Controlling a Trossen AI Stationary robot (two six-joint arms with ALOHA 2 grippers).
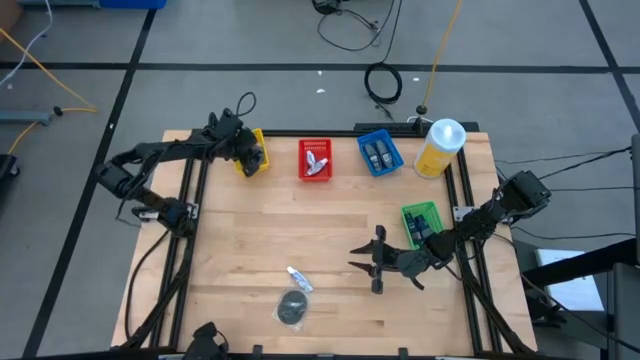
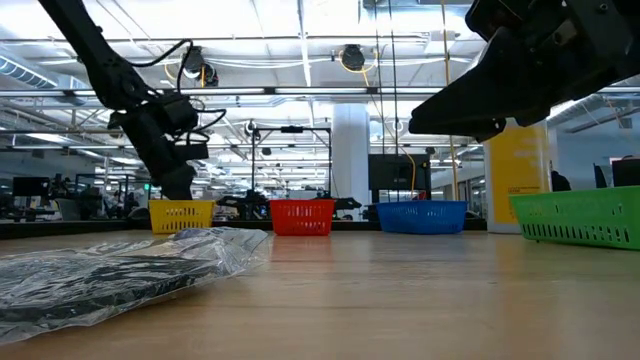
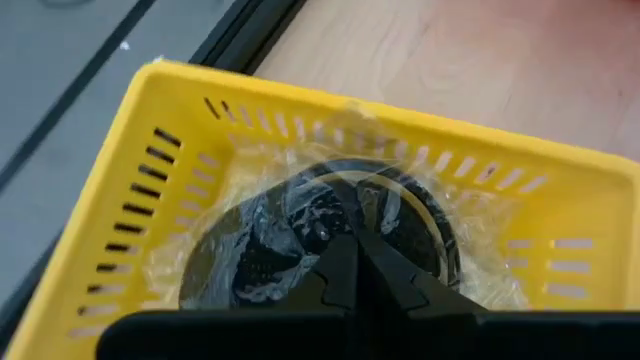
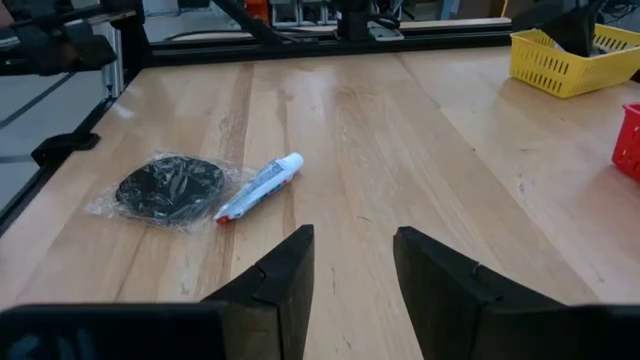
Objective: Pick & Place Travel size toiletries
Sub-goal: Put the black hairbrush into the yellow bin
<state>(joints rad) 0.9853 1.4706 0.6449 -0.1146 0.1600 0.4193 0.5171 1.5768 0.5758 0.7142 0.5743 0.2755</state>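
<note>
Toiletries: one wrapped dark puck (image 3: pixel 330 240) is lying inside the yellow basket (image 3: pixel 140 150), and the left gripper (image 3: pixel 352 262) is being held right over it.
Left gripper: its fingers are closed tight together, and whether the puck's wrap is being pinched cannot be told.
Yellow basket: it is sitting at the far left of the table (image 1: pixel 240 240), first in a row with the red basket (image 1: pixel 315 160) and the blue basket (image 1: pixel 380 153).
Right gripper (image 4: pixel 355 265): its fingers are being held a little apart with nothing between them, above the bare wood.
Ahead of the right gripper: a white tube (image 4: pixel 260 187) and a second wrapped puck (image 4: pixel 168 187) are lying just beside each other near the front edge.
Green basket (image 1: pixel 421 222): it is sitting by the right arm.
Yellow bottle (image 1: pixel 440 147): it is standing at the far right corner.
</note>
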